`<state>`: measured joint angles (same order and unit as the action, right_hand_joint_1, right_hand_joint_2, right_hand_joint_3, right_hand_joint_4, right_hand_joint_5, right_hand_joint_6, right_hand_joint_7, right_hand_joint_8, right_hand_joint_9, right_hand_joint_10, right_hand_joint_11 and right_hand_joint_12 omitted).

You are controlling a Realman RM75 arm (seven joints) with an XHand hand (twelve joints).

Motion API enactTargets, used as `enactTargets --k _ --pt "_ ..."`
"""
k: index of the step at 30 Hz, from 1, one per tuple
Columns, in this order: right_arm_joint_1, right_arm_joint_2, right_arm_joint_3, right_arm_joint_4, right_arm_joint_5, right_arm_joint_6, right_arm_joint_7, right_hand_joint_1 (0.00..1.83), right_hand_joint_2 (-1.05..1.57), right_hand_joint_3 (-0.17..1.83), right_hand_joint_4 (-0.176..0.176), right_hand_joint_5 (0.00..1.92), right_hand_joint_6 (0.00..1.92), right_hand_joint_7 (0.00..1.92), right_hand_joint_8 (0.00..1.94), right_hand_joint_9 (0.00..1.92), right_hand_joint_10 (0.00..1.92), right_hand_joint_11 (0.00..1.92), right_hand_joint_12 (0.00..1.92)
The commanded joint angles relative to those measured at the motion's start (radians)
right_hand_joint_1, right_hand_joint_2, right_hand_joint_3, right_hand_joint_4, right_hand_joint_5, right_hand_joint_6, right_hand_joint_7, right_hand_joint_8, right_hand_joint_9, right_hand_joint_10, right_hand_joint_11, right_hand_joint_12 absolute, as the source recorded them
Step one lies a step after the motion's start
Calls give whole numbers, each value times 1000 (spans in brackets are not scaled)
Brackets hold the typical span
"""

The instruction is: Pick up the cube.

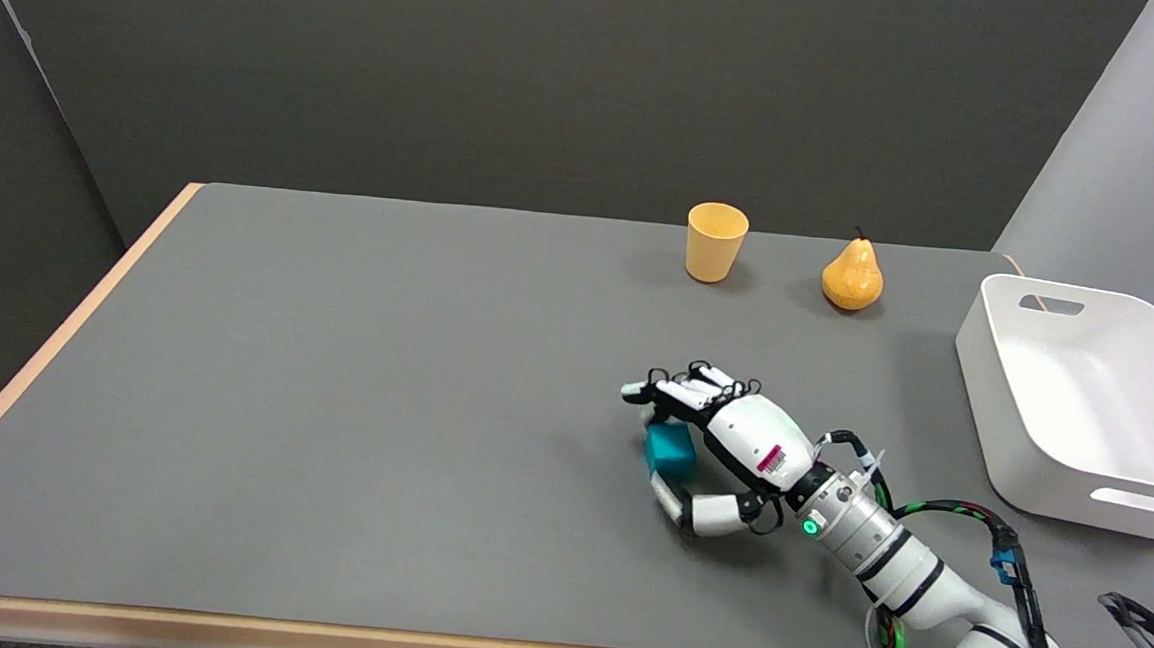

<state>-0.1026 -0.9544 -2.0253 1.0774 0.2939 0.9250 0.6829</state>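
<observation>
The small blue cube (669, 452) sits on the grey table (352, 390), right of centre and toward the near side. My right hand (730, 439) reaches in from the lower right and wraps around it. The fingers (678, 392) curl over the cube's far side and the thumb (686, 506) presses against its near side. The cube's right side is in view, clear of the palm. The cube looks still in contact with the table surface.
A yellow cup (715, 240) and a yellow pear (851, 275) stand at the back right. A white bin (1084, 395) sits at the table's right edge, beyond my forearm. Cables loop beside the wrist.
</observation>
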Motion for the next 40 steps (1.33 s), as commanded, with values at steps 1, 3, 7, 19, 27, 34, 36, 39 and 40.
enactTargets --k 1,3,7,19,27,34,36,39,40 --pt "19 -29 -5 -22 -4 33 -53 1300 1078 393 41 306 796 690 1531 562 1166 207 1313" --pt "21 -29 -5 -22 -4 33 -53 1299 1069 424 44 305 821 684 1552 556 1202 214 1318" --pt "21 -29 -7 -22 -4 33 -53 1296 1053 484 48 300 856 669 1598 534 1284 221 1317" --pt "21 -17 35 1 -4 92 -55 1454 1091 432 45 269 989 616 1827 557 1593 245 1352" --pt "11 112 126 153 9 88 -189 1462 1046 495 41 308 1000 636 1805 589 1586 331 1463" --pt "-29 198 294 247 29 -18 -252 1466 1016 532 45 342 1025 660 1780 614 1572 374 1518" --pt "-63 205 387 259 53 -51 -287 1468 1015 522 46 357 1002 665 1765 622 1558 381 1528" --pt "-101 206 503 268 98 -103 -339 1468 1011 524 47 366 1015 667 1758 629 1554 387 1538" --pt "-108 206 532 269 110 -114 -352 1468 1010 525 47 370 1021 667 1755 632 1552 390 1542"
